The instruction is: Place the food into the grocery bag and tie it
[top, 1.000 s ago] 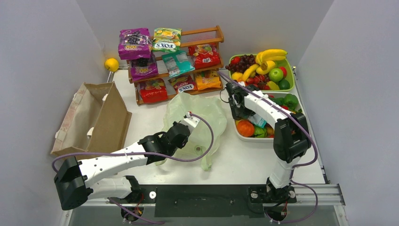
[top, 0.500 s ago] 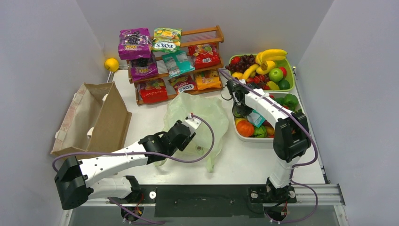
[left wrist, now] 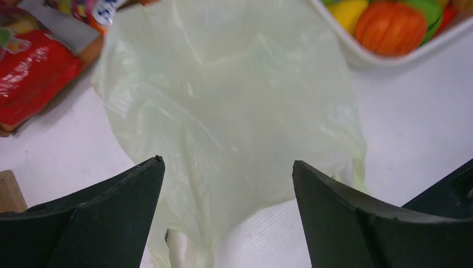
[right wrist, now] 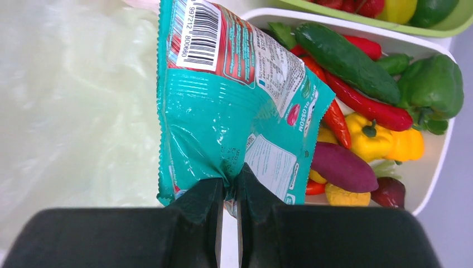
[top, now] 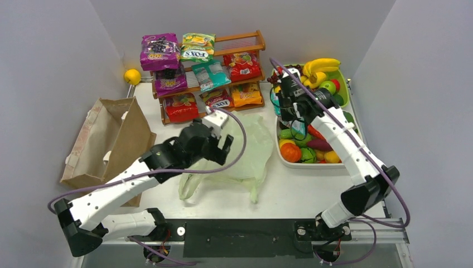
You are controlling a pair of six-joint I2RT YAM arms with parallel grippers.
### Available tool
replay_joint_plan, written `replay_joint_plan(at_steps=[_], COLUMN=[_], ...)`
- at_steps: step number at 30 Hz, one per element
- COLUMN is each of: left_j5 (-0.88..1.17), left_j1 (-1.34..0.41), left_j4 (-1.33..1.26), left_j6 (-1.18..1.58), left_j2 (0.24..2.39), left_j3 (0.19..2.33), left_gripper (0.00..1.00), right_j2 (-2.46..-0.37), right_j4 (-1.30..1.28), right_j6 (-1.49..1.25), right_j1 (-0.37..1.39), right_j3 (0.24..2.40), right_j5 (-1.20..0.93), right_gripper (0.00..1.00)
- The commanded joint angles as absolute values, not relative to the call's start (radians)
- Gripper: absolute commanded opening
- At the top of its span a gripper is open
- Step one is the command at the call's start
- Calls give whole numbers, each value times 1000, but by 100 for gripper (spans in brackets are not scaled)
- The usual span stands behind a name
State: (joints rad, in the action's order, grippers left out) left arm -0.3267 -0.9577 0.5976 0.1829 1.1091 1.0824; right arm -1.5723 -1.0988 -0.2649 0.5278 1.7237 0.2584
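since a second ago both arms have come up: the left gripper (left wrist: pixel 227 162) has let go of the grocery bag (left wrist: pixel 234 95) and lifted off it, and the right gripper (right wrist: pixel 230 181) has risen out of the white tray (right wrist: pixel 346 29) with a teal snack packet (right wrist: pixel 223 111) in its grip. on my left wrist feed the two dark fingers (left wrist: pixel 117 195) stand wide apart with nothing between them, and the pale green bag shows in the gap beyond their tips, lying flat and crumpled on the white table (top: pixel 301 190); i can't see plastic touching either finger. from the top camera the bag sits in the middle of the table, in front of the wooden rack (top: pixel 245 42) of snack packets and just left of the white tray, with the left gripper above its left part. on my right wrist feed the fingers are pressed together on the crimped edge of the teal packet, which hangs away from them with its barcode at the far end. under the packet i see the bag's right side on one hand and the tray's vegetables on the other, a cucumber (right wrist: pixel 348 58), red chillies, a yellow pepper (right wrist: pixel 379 142) and a green pepper (right wrist: pixel 438 84) among them. a brown paper bag (top: pixel 111 139) stands at the table's left edge.
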Motion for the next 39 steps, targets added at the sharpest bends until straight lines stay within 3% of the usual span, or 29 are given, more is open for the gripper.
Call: replay_joint_plan(at_steps=[1, 8, 18, 27, 31, 33, 35, 39], left_j5=[-232, -66, 33, 20, 18, 26, 35, 41], left_j1=[-823, -627, -600, -613, -625, -627, -629, -639], left_j4=[648, 632, 401, 211, 178, 153, 126, 137], left_j6=[335, 652, 987, 1165, 1192, 1212, 1232, 1241], left_j2=[1055, 1076, 1093, 1096, 1109, 1118, 1124, 1126], left_j3=[1258, 1380, 1266, 1162, 1139, 1121, 1097, 1103], left_gripper=[84, 84, 88, 87, 78, 57, 45, 35], right_j2=[-1463, -1368, -1323, -1351, -1358, -1362, -1364, -1366], right_j4=[-1084, -1001, -918, -928, -928, -928, -927, -928], right_j6=[-241, -209, -224, -187, -179, -166, -149, -139], right_j1=[559, 685, 872, 938, 964, 983, 1005, 1017], right_j3=[1763, 1718, 1729, 1778, 1781, 1781, 1778, 1775], right_j5=[108, 40, 46, 42, 28, 12, 9, 28], right_gripper=[0, 0, 0, 0, 0, 0, 0, 0])
